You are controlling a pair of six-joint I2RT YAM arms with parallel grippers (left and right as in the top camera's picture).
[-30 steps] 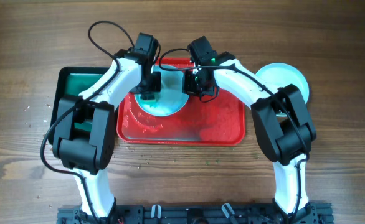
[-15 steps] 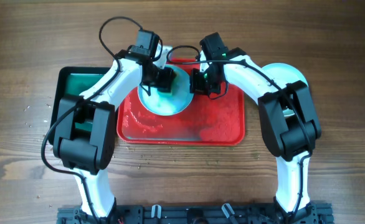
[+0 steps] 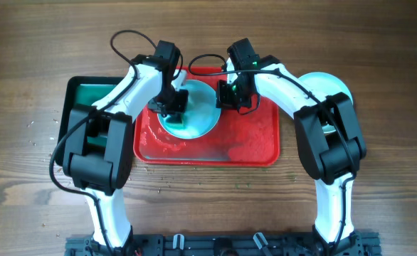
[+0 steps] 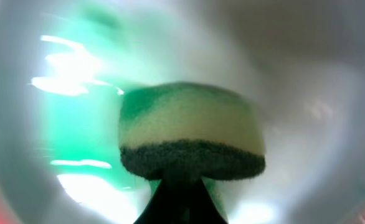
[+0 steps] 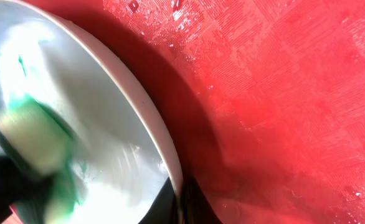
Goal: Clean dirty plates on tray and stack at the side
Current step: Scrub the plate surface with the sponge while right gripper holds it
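A pale aqua plate [image 3: 200,114] is tilted over the back of the red tray [image 3: 251,142]. My right gripper [image 3: 226,94] is shut on the plate's right rim, which shows in the right wrist view [image 5: 161,146]. My left gripper [image 3: 173,105] is shut on a yellow sponge with a dark scouring side [image 4: 192,140] and presses it on the plate's face. A green smear [image 4: 76,124] lies left of the sponge. Another pale aqua plate [image 3: 329,85] lies on the table right of the tray, partly hidden by my right arm.
A smaller dark green tray [image 3: 80,96] sits left of the red tray, partly under my left arm. The red tray's floor [image 5: 282,93] is wet, with pale residue near its front. Small crumbs dot the wooden table [image 3: 379,178].
The left gripper swept the sponge toward the back right across the plate, then back to the front left. The right gripper shifted slightly right and back with the plate rim.
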